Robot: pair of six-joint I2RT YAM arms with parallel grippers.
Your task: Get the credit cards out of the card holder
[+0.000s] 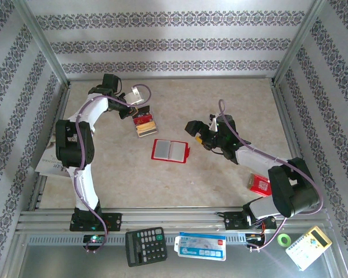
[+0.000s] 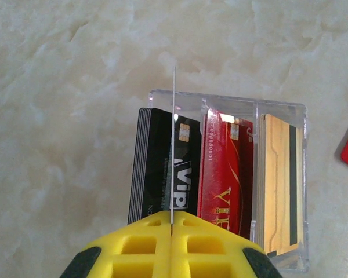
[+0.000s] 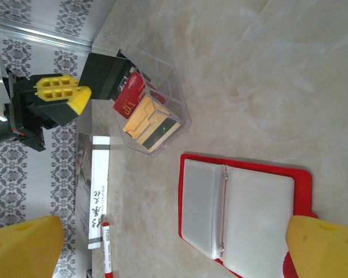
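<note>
Surface: a pale marbled surface is seen inside a metal frame walled with patterned paper.
Card holder: the red card holder is laid open and flat at the centre of the overhead frame. Its whitish pockets look empty in the right wrist view. Whether anything is tucked behind them cannot be told.
Credit cards: the credit cards are stood on edge in a clear box, up and left of the holder in the overhead frame. They are sorted into black, red and tan compartments.
Left fingers: the left fingers are clenched on a dark card, which is held edge-on just above the black stack.
Right fingers: the right fingers are spread wide with nothing between them, and are placed just right of the holder in the overhead frame.
Done: the emptying of the holder is judged to be finished or very nearly so, since no card is seen in its pockets.
Left: the held card remains to be let go into the black compartment. The pockets may need to be checked for a hidden card.
</note>
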